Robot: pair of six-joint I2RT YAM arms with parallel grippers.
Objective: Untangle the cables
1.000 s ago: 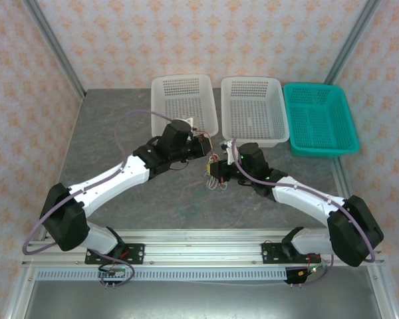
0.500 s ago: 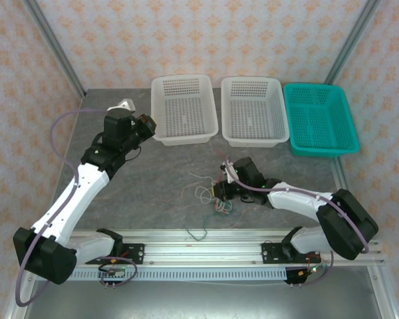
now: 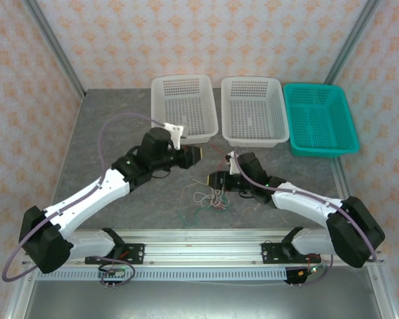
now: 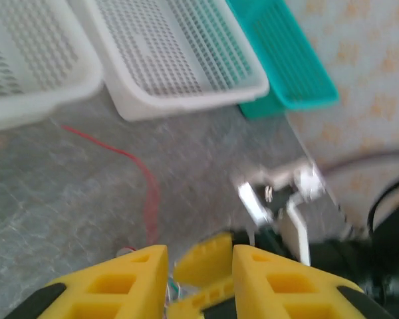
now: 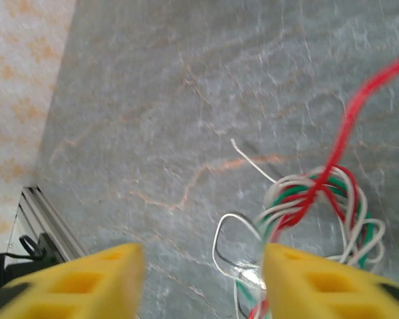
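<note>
Tabletop (image 3: 113, 103): grey stone-look surface with pale veins and faint orange streaks; smooth, matt to low sheen.

Left white basket (image 3: 184, 109), right white basket (image 3: 254, 111): moulded plastic, perforated floors and walls, slight gloss on the rims. Teal basket (image 3: 319, 119): the same perforated plastic.

Cables (image 5: 316, 193): string-thin, smooth plastic-looking sheaths in red, white and green, with a faint shine.

Left gripper (image 4: 199, 258), right gripper (image 5: 203, 266): yellow plastic fingers, matt. The left pair is moulded with open cells.

Left arm (image 3: 86, 196), right arm (image 3: 306, 199): smooth semi-gloss white shells, matt black joints.

Rail (image 3: 199, 239) at the near edge: bare brushed metal, aluminium-look. Frame post (image 3: 53, 46): the same grey metal.

Walls (image 3: 199, 33): flat matt printed pattern, paper-like.
</note>
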